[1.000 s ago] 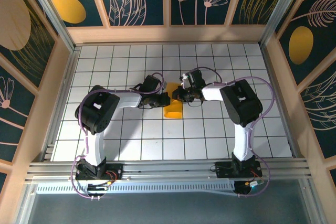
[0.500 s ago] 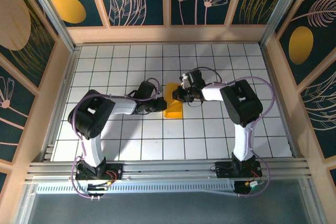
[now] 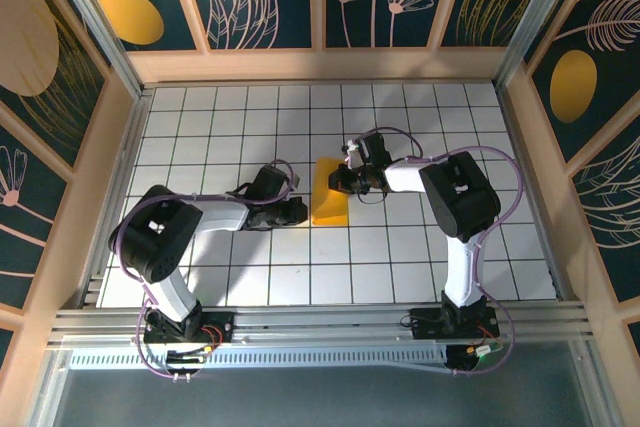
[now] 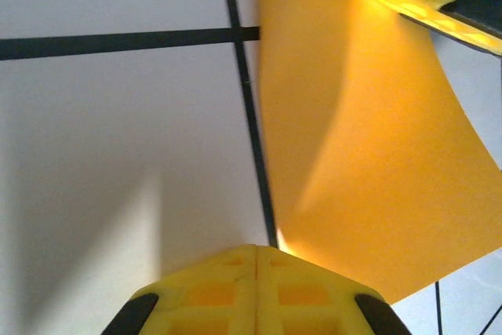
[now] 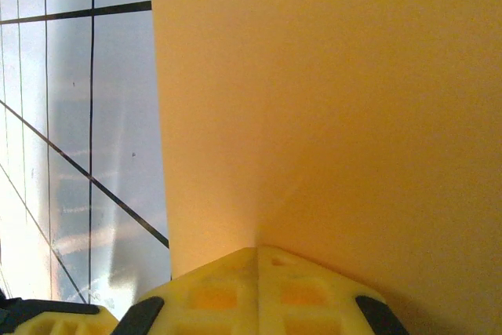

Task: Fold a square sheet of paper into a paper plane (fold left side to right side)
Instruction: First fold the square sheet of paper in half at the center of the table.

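While both are closed, my left hand [image 3: 297,212] sits just beside the left edge of the paper [image 3: 330,207], mid-tabletop [image 3: 400,247]; my right hand [image 3: 340,181] presses near its middle. Light, limp, likely slippery: pinch a free edge.

Two robot arms stand side by side, the left arm [image 3: 172,285] and the right arm [image 3: 460,257]. Each has glossy white tubular links joined by bulky, rounded black joint housings. A thin purple cable [image 3: 516,187] loops loosely along each arm. The black bases [image 3: 185,329] carry small red and yellow wires. The left end effector [image 4: 256,272] and right end effector [image 5: 256,272] have bright yellow fingers moulded with shallow square recesses, with black parts at the outer sides.
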Available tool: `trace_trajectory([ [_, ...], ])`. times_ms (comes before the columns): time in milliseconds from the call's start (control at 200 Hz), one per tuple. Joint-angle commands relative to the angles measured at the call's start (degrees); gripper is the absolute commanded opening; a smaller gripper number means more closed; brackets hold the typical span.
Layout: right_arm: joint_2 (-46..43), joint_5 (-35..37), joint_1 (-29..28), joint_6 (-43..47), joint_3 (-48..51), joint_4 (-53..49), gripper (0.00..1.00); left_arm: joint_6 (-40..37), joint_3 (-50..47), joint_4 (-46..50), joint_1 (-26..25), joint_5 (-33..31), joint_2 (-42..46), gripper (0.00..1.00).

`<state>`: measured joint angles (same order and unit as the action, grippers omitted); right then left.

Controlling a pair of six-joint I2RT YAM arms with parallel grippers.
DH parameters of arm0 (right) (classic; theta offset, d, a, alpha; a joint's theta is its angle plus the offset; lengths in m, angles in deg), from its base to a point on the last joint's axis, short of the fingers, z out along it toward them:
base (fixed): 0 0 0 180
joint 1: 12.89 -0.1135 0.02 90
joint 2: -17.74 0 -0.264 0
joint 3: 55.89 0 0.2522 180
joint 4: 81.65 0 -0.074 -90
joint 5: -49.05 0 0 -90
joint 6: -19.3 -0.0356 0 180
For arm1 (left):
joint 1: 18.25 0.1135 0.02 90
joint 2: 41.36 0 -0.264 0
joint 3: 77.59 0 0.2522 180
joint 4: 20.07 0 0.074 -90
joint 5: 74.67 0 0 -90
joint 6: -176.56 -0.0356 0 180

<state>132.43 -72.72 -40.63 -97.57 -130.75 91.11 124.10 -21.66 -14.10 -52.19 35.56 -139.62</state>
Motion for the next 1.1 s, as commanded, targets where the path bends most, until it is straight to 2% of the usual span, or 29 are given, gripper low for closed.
trace_trajectory([
  [0,2.23,6.02,1.23,2.00,1.99,-6.53,0.00,-0.30,3.00,4.05,1.45,-1.90,2.82,0.07],
  [180,2.18,6.02,1.17,1.74,2.12,-6.44,0.00,-2.65,7.85,1.62,1.52,2.97,0.44,0.07],
  [385,2.29,6.24,1.20,2.00,1.76,-6.83,0.00,-3.41,10.97,-1.70,0.30,8.36,-6.13,0.06],
  [686,2.21,6.45,1.03,2.18,1.89,-7.06,0.00,-5.13,11.04,0.35,-0.85,7.55,-10.88,0.06],
  [1091,2.24,7.03,1.05,2.65,1.35,-8.06,0.00,-6.83,2.06,0.22,-2.08,8.42,-8.16,0.04],
])
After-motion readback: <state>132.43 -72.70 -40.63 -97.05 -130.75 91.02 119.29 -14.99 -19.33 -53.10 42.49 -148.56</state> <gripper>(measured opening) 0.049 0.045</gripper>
